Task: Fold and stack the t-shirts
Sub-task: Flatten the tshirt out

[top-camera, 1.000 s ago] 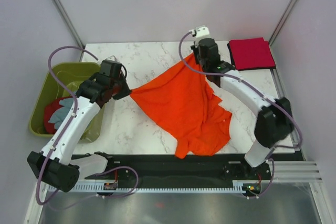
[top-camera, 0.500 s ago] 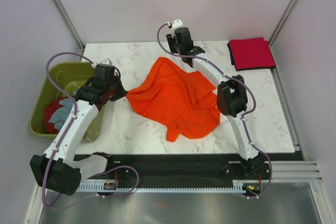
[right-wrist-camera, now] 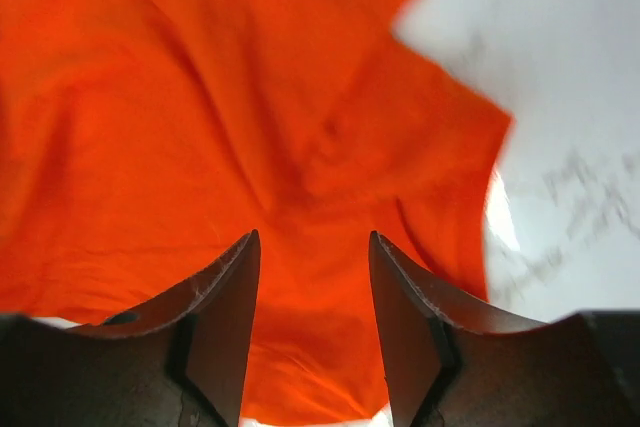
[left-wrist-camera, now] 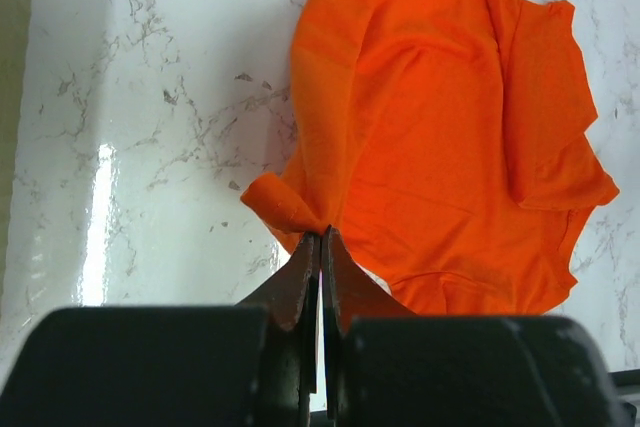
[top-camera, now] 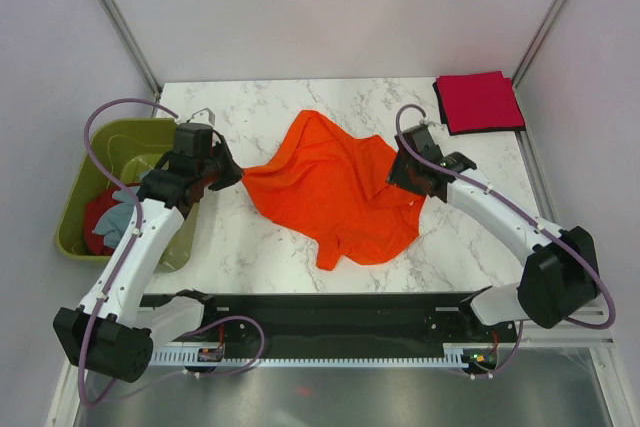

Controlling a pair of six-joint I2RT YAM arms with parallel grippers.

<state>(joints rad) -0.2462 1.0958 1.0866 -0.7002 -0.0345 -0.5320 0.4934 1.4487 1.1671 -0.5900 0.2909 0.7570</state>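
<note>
So the bright orange soft-fabric t-shirt [top-camera: 335,187] is lying rumpled and spread out in the middle of the white marble-patterned table [top-camera: 250,247]. The left gripper [left-wrist-camera: 320,242] has its two dark fingers squeezed right together on the shirt's left corner, which is bunched into a little fold at the tips. The right gripper [right-wrist-camera: 313,242] hovers over the shirt's right side with its fingers spread apart and only orange cloth showing beneath the gap (nothing is held there). A crimson red t-shirt [top-camera: 478,102], folded into a flat square, sits at the far right corner of the table, well apart from the orange one. Off the table's left edge is an olive-green plastic tub [top-camera: 72,209] with a crumpled red shirt [top-camera: 98,222] and a pale grey-blue shirt [top-camera: 122,209] inside.
</note>
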